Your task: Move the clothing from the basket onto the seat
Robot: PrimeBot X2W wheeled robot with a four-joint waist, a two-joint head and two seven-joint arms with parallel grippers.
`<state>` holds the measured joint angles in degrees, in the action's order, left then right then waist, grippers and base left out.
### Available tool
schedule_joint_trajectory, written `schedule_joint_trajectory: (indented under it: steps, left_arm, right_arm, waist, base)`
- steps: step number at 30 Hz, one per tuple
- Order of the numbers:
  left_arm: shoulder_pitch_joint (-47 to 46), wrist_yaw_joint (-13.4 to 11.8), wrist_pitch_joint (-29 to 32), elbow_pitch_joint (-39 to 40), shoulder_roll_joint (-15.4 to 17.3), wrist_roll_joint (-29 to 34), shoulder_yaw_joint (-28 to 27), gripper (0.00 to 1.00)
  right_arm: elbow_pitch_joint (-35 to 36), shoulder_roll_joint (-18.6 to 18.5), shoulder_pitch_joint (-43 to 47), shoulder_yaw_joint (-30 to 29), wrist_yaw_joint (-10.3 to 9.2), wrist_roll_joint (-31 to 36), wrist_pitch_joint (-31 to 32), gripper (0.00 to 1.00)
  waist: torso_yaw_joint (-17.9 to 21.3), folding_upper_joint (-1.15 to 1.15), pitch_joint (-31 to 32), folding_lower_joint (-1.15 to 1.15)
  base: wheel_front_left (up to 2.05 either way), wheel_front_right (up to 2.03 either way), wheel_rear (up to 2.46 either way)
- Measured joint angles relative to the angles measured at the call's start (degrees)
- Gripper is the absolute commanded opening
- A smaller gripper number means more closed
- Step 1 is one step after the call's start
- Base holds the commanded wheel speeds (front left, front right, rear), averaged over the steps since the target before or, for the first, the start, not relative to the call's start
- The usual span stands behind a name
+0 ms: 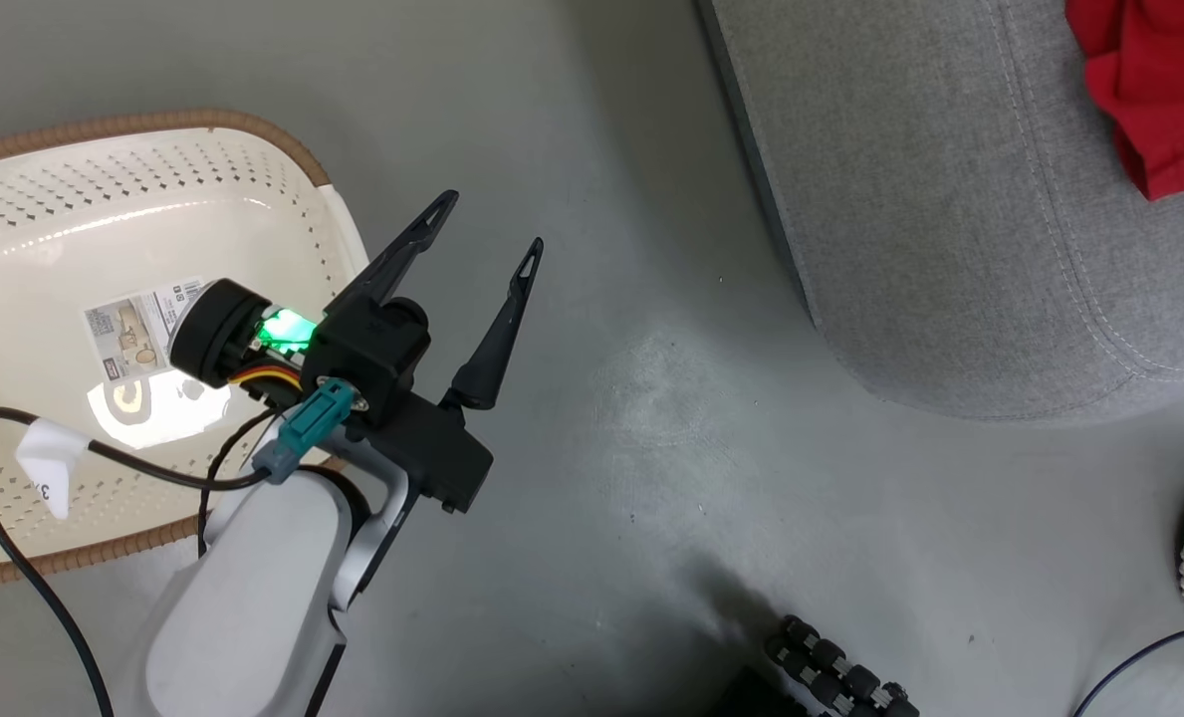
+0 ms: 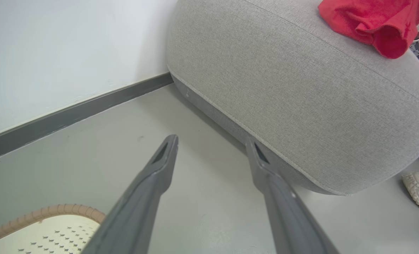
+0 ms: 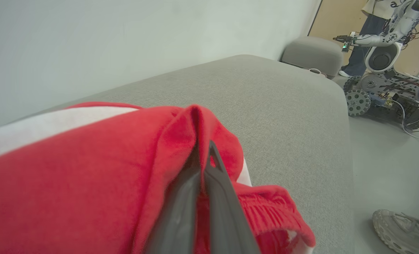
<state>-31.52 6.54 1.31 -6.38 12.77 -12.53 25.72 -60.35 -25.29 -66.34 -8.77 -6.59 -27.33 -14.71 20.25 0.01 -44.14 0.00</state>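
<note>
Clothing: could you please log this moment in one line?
left gripper open; right gripper shut on clothing over seat; basket looks empty

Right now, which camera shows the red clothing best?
The right wrist view: the clothing is close up, a fold pinched in the shut right gripper, above the seat. The left wrist view shows the clothing small, bunched on the seat's top; the head view catches just a red corner.
</note>
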Motion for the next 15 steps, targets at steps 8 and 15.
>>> schedule_joint_trajectory:
  steps: [8, 15]
  left_arm:
    - [-0.01, 0.01, -0.73, -0.85, -0.25, -0.08, 0.18, 1.00]
    - [-0.01, 0.01, -1.46, -1.92, -0.62, -0.52, 0.49, 1.00]
  right_arm:
    - [-0.88, -2.15, -0.16, 0.45, 1.27, 0.30, 0.00, 1.00]
    - [-1.35, -2.18, -0.08, 1.21, 2.56, 1.57, 0.00, 1.00]
  waist:
    - [0.07, 0.00, 1.38, 0.00]
    - [0.28, 0.00, 2.58, 0.00]
  base:
    - [0.00, 0.00, 0.00]
    - [0.00, 0.00, 0.00]
